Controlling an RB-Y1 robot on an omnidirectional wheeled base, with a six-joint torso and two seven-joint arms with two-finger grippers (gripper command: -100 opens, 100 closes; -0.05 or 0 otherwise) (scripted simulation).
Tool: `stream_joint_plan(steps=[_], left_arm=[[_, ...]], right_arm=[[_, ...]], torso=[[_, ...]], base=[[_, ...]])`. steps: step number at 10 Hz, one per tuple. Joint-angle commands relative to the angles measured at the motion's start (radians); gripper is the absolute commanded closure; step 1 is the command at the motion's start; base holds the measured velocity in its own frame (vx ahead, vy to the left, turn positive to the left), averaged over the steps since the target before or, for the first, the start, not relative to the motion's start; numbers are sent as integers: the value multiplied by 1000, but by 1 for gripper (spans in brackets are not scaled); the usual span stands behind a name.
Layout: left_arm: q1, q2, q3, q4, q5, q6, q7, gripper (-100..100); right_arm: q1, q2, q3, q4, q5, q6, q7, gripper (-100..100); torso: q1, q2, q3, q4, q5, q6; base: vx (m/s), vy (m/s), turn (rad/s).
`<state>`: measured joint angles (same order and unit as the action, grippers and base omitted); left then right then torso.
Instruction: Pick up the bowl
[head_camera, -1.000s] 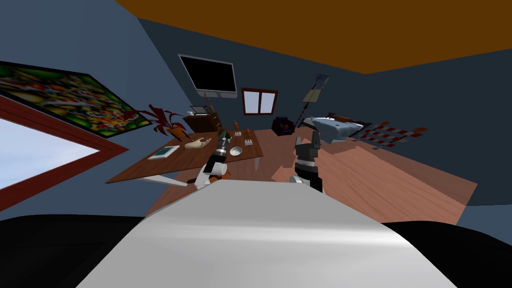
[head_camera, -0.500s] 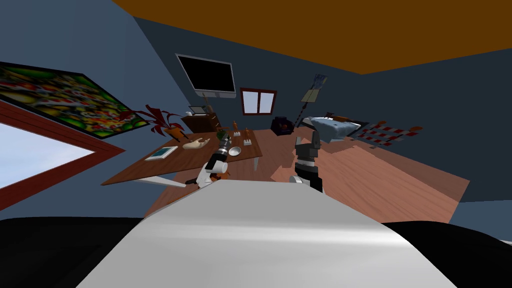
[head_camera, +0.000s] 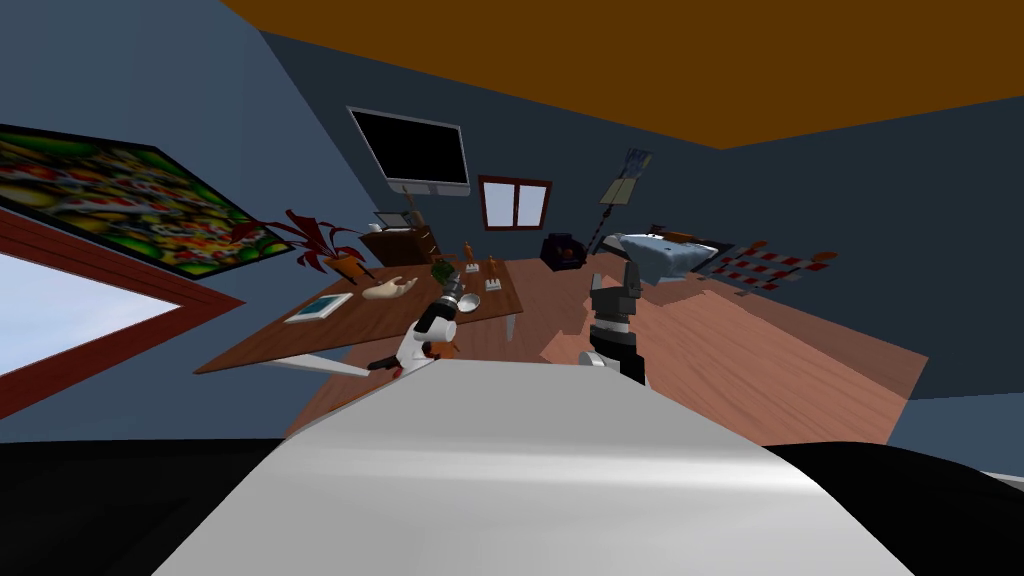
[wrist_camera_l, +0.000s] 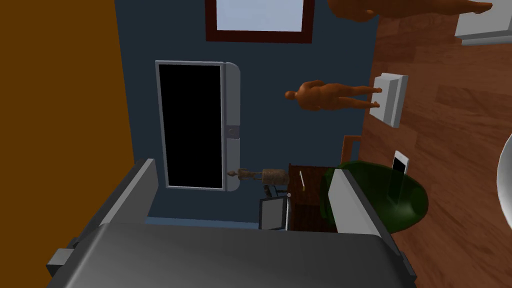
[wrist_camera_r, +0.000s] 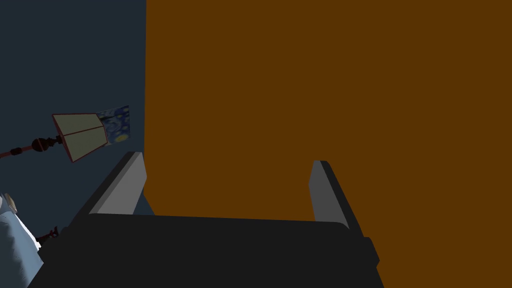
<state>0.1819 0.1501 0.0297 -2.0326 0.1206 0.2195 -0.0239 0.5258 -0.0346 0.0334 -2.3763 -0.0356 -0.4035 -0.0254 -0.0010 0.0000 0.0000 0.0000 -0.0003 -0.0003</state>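
Bowl (head_camera: 467, 303), pale and shallow, sits on the brown bench (head_camera: 300, 335). Over the last second the left gripper (head_camera: 452, 288) has sunk closer, and now hangs just beside it with fingers spread wide and empty. The left wrist view puts the bowl off to one side of the fingers rather than between them, so I judge the hand needs shifting across before closing; the right gripper (head_camera: 628, 272) is raised apart, also open and empty.

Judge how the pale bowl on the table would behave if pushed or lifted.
The bowl looks shallow, round and rigid, so it should keep its shape. On the smooth table a sideways push would probably slide it, not tip it. The thin fingers of the open left gripper may slip on its curved wall.
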Motion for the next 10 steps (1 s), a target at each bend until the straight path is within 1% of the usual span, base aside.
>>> stream_joint_plan(steps=[1,2,3,4,5,6,7,8,9,10], left_arm=[[-31,8,7,36,6,50,-5,-100],[-31,8,7,36,6,74,-5,-100],[-31,8,7,36,6,79,-5,-100],[-57,11,11,63,8,123,-11,-100],[-57,11,11,63,8,143,-11,-100],[-83,13,15,91,10,173,-18,-100],[-83,13,15,91,10,204,-18,-100],[-109,15,20,120,10,231,-25,-100],[-109,15,20,120,10,259,-25,-100],[-109,15,20,120,10,268,-25,-100]], right_arm=[[0,0,0,0,0,0,0,0],[0,0,0,0,0,0,0,0],[0,0,0,0,0,0,0,0],[0,0,0,0,0,0,0,0],[0,0,0,0,0,0,0,0],[0,0,0,0,0,0,0,0],[0,0,0,0,0,0,0,0],[0,0,0,0,0,0,0,0],[0,0,0,0,0,0,0,0],[0,0,0,0,0,0,0,0]], torso=[[0,0,0,0,0,0],[0,0,0,0,0,0],[0,0,0,0,0,0],[0,0,0,0,0,0],[0,0,0,0,0,0],[0,0,0,0,0,0],[0,-1,0,0,0,0],[0,0,0,0,0,0],[0,-1,0,0,0,0],[1,-1,0,0,0,0]], base=[[-1,-21,-21],[3,-19,-12],[4,-10,4],[6,-13,-20],[5,-13,-11],[7,-15,-14],[8,-12,-8],[10,-11,-6],[9,-8,-6],[0,0,0]])
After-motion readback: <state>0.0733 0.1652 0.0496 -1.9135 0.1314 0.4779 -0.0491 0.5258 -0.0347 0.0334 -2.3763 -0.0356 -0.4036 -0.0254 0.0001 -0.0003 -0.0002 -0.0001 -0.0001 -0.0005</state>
